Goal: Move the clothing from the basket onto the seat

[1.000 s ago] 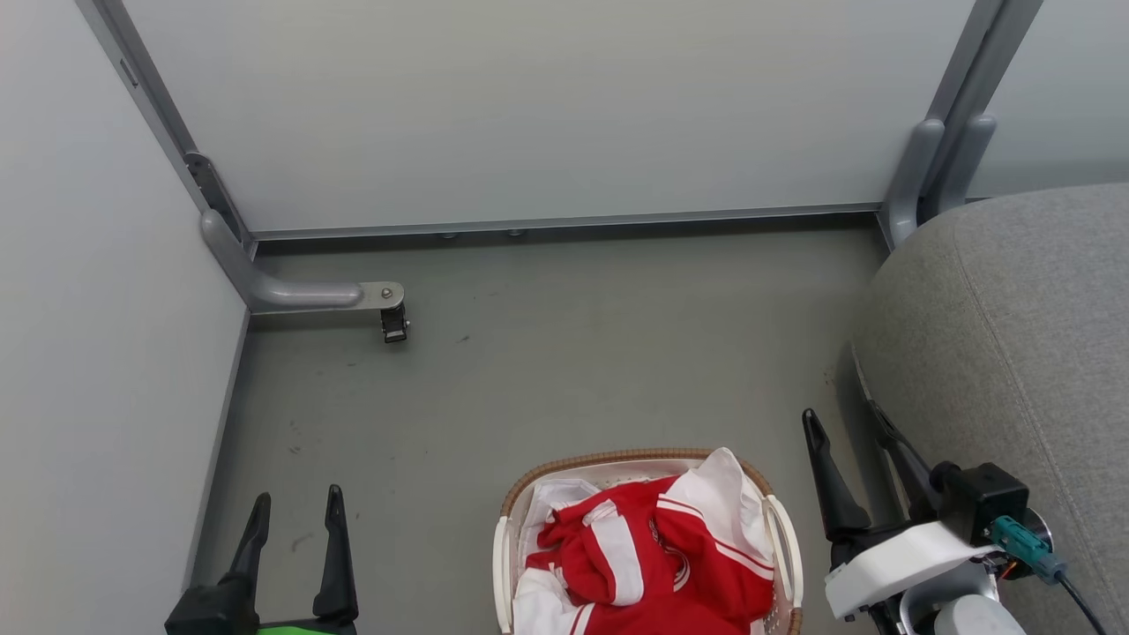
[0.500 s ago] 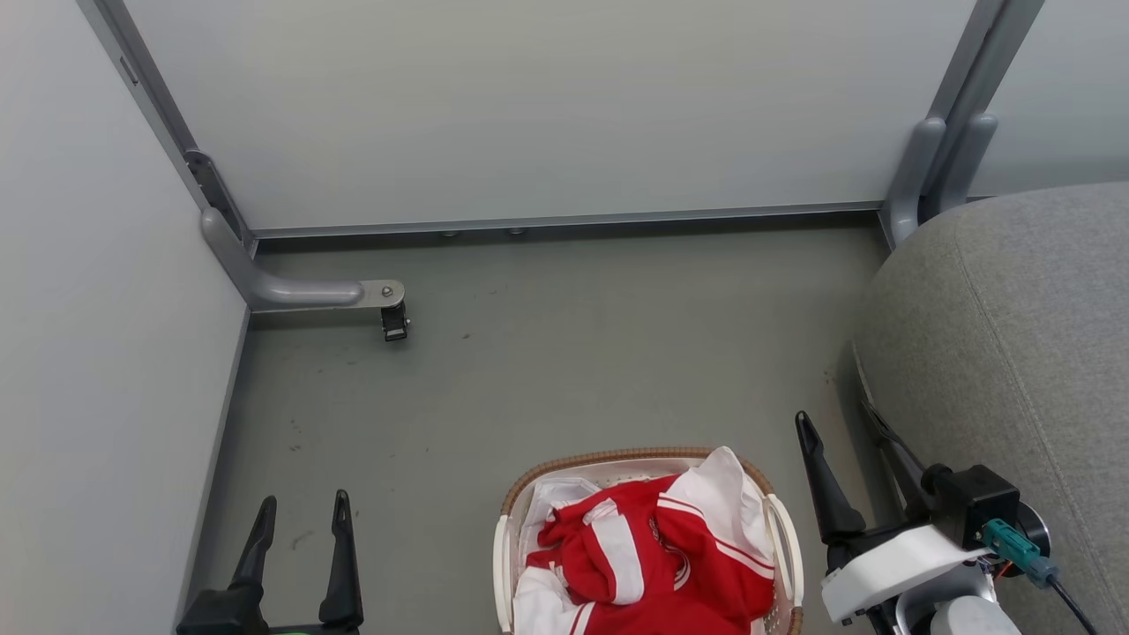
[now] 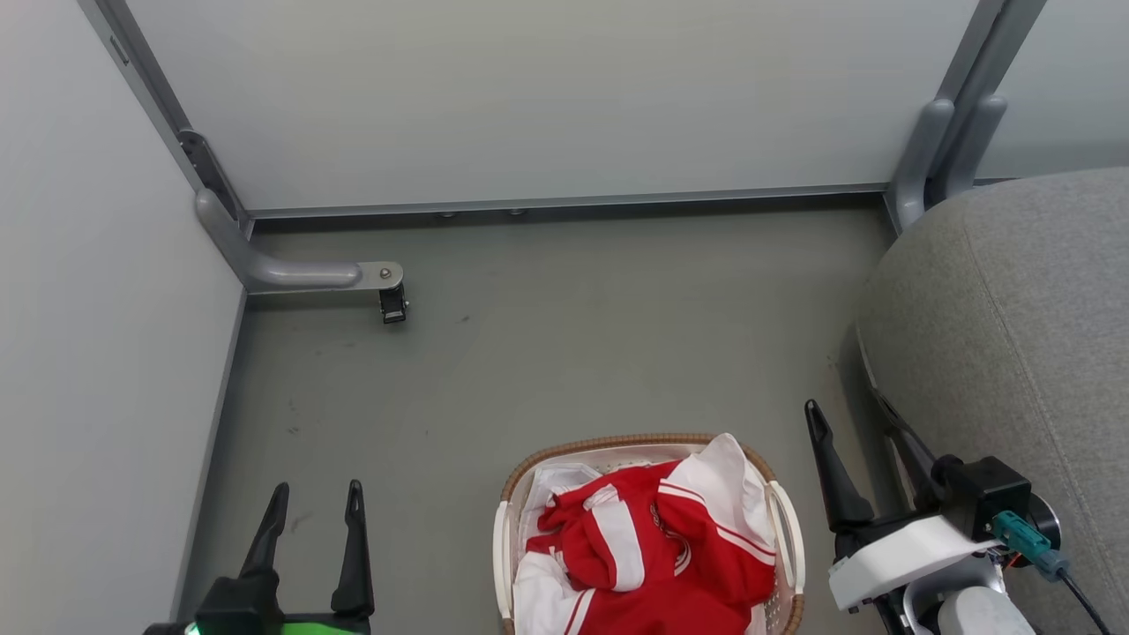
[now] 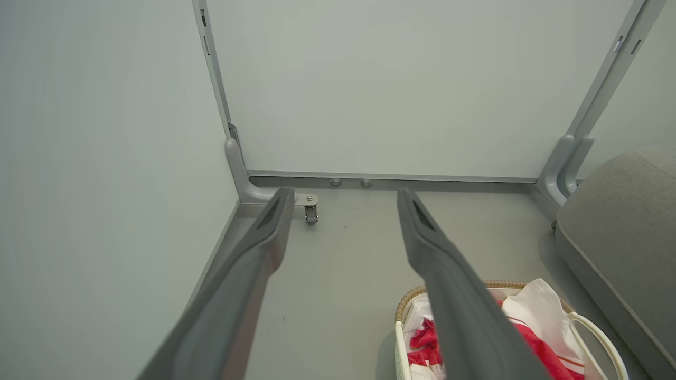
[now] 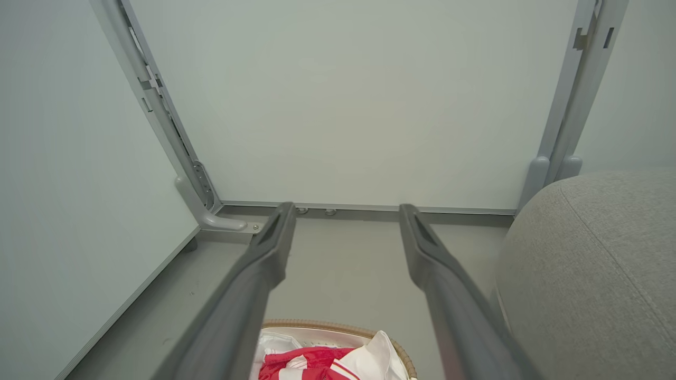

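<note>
The basket [image 3: 609, 443], cream with a brown woven rim, stands on the floor at the bottom centre of the head view. It holds the clothing [image 3: 657, 547], crumpled red garments with white panels and stripes. The grey seat [image 3: 1014, 335] fills the right side. My left gripper [image 3: 317, 487] hangs open to the left of the basket. My right gripper [image 3: 847, 406] hangs open between basket and seat. Both are empty. The left wrist view looks past its open gripper [image 4: 344, 194] at the basket [image 4: 406, 301], clothing [image 4: 533, 338] and seat [image 4: 618, 227]. Beyond the open right gripper [image 5: 346, 208] lie basket rim [image 5: 311, 323], clothing [image 5: 301, 361] and seat [image 5: 591, 274].
Pale partition walls [image 3: 529, 97] close off the far side and the left. A grey metal foot with a small caster [image 3: 388, 295] juts from the far left corner. A grey post [image 3: 935, 159] stands at the far right corner, beside the seat. Bare grey floor [image 3: 573, 335] lies beyond the basket.
The head camera has shifted slightly, so the walls and basket sit a little higher. My left gripper has edged a little to the right, toward the basket. Both grippers stay open.
</note>
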Robot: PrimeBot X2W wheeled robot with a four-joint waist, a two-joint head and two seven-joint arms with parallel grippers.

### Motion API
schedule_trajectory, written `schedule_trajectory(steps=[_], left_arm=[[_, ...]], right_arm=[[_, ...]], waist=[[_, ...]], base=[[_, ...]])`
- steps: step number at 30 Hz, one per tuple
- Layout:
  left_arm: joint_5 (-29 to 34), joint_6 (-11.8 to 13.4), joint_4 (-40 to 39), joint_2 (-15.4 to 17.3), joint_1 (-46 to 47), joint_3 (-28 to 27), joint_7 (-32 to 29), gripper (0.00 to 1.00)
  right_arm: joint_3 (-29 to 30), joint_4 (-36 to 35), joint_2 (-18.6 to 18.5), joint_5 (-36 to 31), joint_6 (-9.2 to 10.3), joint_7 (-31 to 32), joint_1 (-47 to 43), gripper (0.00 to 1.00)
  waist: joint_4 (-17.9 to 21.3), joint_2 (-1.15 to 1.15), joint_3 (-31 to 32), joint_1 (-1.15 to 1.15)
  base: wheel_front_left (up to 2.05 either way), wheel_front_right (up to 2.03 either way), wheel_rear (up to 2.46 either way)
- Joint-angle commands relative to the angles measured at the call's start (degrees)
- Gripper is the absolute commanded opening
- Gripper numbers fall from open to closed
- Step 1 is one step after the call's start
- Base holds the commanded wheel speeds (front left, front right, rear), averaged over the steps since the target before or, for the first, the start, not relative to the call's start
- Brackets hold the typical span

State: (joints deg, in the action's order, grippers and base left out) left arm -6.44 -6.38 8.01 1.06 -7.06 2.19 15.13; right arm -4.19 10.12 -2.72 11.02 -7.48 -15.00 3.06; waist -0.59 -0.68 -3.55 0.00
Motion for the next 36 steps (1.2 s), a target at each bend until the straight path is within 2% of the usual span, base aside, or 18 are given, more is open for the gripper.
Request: schedule_trajectory(steps=[1, 10, 15, 23, 30, 36], left_arm=[[1.31, -0.22, -0.16, 0.37, 1.89, 0.39, 0.06, 1.0], [5.13, -0.95, 0.97, 1.01, 12.05, 5.2, 0.06, 1.0], [5.85, -1.14, 4.03, 1.9, 21.2, 11.28, 0.05, 1.0], [4.34, -1.14, 17.68, 3.41, 34.25, 24.35, 0.04, 1.0], [1.79, -1.08, 30.39, 3.14, 41.88, 36.73, 0.05, 1.0], [-0.8, -1.08, 37.51, 2.67, 45.67, 46.07, 0.05, 1.0]], right_arm=[[0.34, -0.37, -0.3, -0.5, -0.02, -0.28, 0.85, 1.0], [5.55, -3.67, -0.34, -3.38, -0.01, -0.27, 6.45, 1.0], [10.68, -6.34, -0.29, -3.8, -0.01, -0.27, 11.61, 1.0], [16.21, -10.24, -0.25, -2.92, -0.01, -0.21, 18.9, 1.0], [17.31, -12.99, -0.25, -1.47, -0.01, -0.21, 22.0, 1.0], [17.58, -13.86, -0.24, -0.37, -0.01, -0.21, 22.99, 1.0]], waist=[[-0.21, 0.68, -1.56, 0.0], [0.14, 0.68, -11.64, 0.0], [0.86, 0.68, -19.93, 0.0], [2.52, 0.68, -30.97, 0.0], [4.21, 0.68, -37.99, 0.0], [5.01, 0.68, -42.09, 0.0]], base=[[0.0, 0.0, 0.0], [0.0, 0.0, 0.0], [0.0, 0.0, 0.0], [0.0, 0.0, 0.0], [0.0, 0.0, 0.0], [0.0, 0.0, 0.0]])
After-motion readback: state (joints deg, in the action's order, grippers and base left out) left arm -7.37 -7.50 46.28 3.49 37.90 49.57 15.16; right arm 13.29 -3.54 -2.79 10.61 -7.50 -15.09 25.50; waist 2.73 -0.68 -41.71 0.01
